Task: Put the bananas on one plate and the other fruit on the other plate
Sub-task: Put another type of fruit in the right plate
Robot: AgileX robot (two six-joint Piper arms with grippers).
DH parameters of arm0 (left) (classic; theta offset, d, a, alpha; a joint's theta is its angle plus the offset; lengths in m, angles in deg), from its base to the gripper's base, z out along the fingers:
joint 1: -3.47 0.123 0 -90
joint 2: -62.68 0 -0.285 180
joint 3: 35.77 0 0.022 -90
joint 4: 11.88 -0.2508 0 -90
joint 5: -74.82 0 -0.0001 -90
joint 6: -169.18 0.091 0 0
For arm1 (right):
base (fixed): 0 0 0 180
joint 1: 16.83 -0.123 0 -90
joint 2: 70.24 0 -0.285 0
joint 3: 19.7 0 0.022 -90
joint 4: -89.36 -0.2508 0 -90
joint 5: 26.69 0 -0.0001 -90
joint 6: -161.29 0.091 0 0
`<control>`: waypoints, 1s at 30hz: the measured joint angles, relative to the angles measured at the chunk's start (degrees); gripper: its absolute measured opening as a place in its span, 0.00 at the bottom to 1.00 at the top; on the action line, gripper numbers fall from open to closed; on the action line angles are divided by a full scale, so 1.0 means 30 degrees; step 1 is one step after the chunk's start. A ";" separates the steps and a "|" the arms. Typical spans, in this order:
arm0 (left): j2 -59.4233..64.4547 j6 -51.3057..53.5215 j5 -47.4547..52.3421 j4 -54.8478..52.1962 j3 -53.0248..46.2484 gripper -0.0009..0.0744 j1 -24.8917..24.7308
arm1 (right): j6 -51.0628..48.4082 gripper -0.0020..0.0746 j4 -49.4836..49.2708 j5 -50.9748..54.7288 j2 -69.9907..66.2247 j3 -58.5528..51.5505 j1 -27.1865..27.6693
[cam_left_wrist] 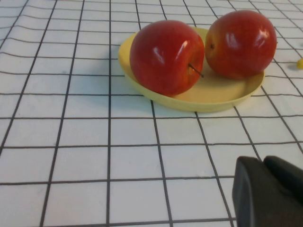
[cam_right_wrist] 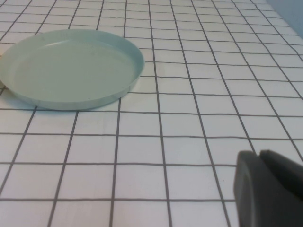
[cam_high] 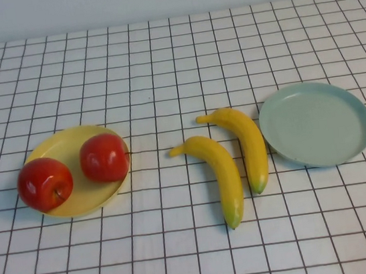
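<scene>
Apples point(cam_high: 73, 170) are plated on the yellow plate point(cam_high: 56, 148); bananas point(cam_high: 230, 160) at centre must be carried to the blue-green plate point(cam_high: 316, 123). The left gripper point(cam_left_wrist: 267, 194) and right gripper point(cam_right_wrist: 267, 191) sit at lower right of their wrist views, both shut and empty.

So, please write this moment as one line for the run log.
apples: on yellow plate | bananas: on table | blue-green plate: empty | left gripper: near yellow plate | right gripper: near blue-green plate
</scene>
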 joint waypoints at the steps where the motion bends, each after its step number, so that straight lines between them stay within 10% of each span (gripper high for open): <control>1: 0.0000 0.0000 0.0000 0.0086 0.0000 0.01 0.0000 | 0.0000 0.01 0.0000 0.0000 0.0000 0.0000 0.0000; 30: 0.0000 0.0048 0.0041 0.0348 0.0000 0.01 0.0033 | 0.0000 0.01 -0.0942 0.2245 0.0000 0.2025 -0.0386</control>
